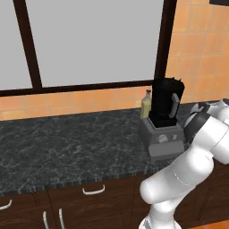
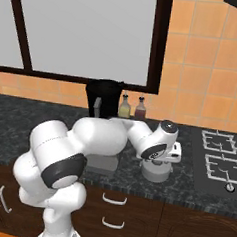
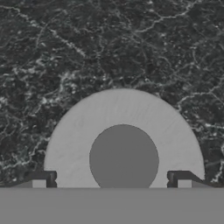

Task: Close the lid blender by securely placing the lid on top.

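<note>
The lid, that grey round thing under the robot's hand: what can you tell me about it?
The lid is a flat, pale grey disc with a darker round raised knob in its middle, matte like plastic. It lies flat on the dark speckled counter, seen from straight above in the hand view. The gripper is directly over it, one fingertip at each side of the knob with a wide gap between them. Whether they touch the lid cannot be told. It is not on the blender.
</note>
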